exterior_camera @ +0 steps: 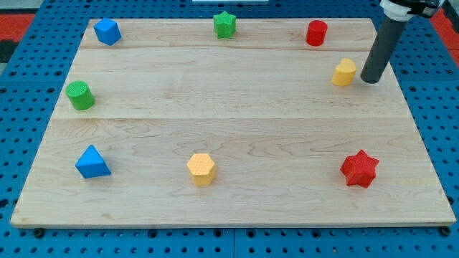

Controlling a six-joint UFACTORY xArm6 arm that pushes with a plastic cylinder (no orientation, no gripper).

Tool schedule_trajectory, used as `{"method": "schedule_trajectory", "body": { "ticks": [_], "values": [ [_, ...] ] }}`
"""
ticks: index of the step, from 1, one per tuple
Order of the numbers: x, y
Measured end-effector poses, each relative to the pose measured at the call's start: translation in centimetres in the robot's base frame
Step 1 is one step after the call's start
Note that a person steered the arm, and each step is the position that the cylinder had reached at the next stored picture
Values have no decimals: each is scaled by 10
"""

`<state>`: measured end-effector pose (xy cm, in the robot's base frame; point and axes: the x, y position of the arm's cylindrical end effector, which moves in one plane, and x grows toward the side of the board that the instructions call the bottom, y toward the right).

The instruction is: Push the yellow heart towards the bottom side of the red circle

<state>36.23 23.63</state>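
No fingers on this rig tbh, so nothing is clenched or released, just a straight dark rod. My tip (371, 79) sits at the upper right of the frame, near the table's (229, 136) right edge, just beside the yellow heart (344, 72) on its right side. There looks to be a thin gap btw the two, but I can't tell for sure if they touch.

The yellow heart is lower right of the red circle (316, 33), which stands at the top edge, right of center. So the heart is below it but offset to the right, near but apart.

Other stuff on the wooden table:
- green star (224, 24), top center
- blue block (107, 31), top left, shape unclear
- green cylinder (80, 95), left edge, mid height
- blue triangle (92, 162), lower left
- yellow hexagon (201, 169), bottom center-ish
- red star (358, 169), lower right
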Motion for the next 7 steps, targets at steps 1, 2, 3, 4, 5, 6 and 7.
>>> {"method": "schedule_trajectory", "body": {
  "ticks": [1,2,3,4,5,6,7],
  "values": [
    [0,-4],
    [0,-5],
    [0,-5],
    [2,-5],
    [4,-21],
    [-2,-66],
    [-8,-77]
  ]
}}
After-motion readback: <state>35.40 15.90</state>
